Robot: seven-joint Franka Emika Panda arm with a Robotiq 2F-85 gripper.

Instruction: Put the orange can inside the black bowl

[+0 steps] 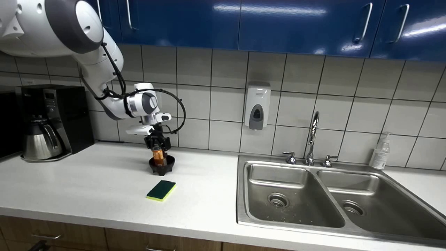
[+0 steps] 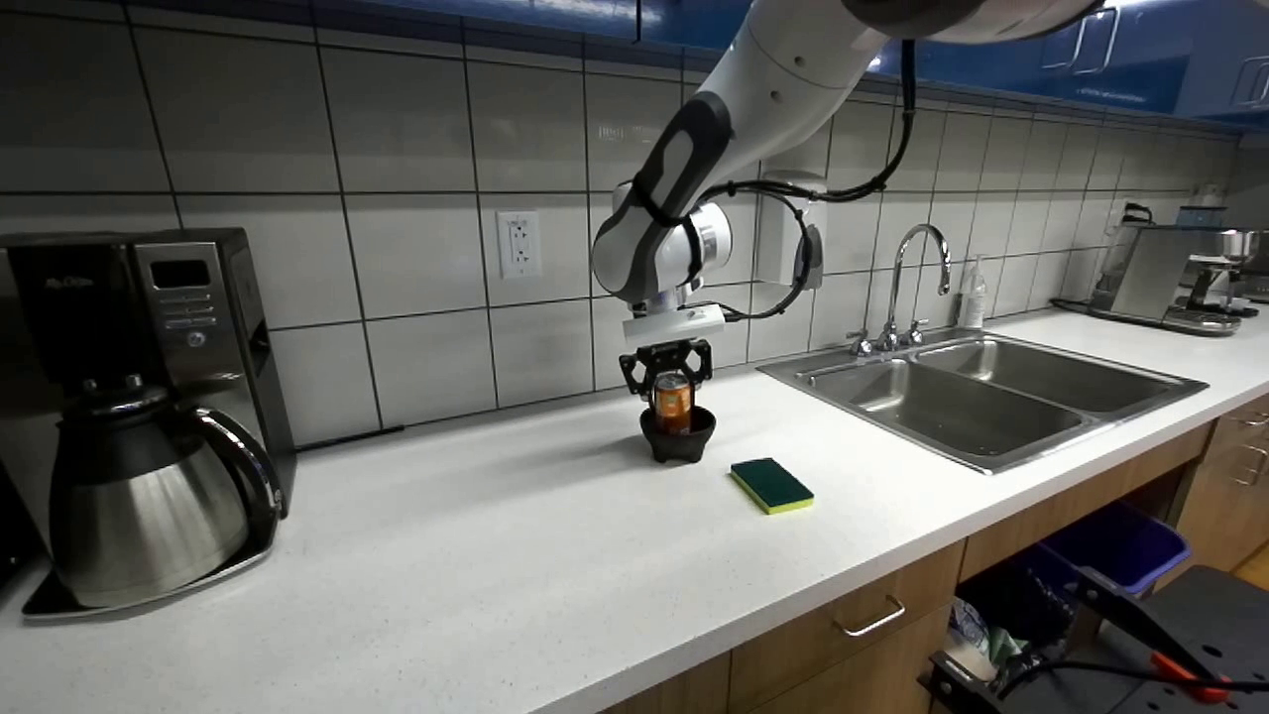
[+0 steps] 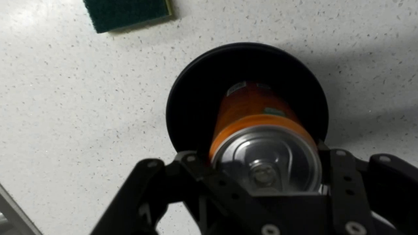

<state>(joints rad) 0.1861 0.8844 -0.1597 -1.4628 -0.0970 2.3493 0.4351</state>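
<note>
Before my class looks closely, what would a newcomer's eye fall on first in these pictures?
Probably the white robot arm, at the upper left of an exterior view. Next, perhaps, the orange can, flanked by the gripper, its lower end in the black bowl. Glossy blue cabinets above the tiled wall may also draw it.

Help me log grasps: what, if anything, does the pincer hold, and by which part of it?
The can, it seems: the pincer grips opposite sides of its body. Contact is partly hidden.

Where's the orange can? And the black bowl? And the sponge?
Orange can (image 2: 674,406): an exterior view, its orange side.
Black bowl (image 2: 678,447): an exterior view, its outer wall.
Sponge (image 3: 128,13): wrist view, its dark green top.
</note>
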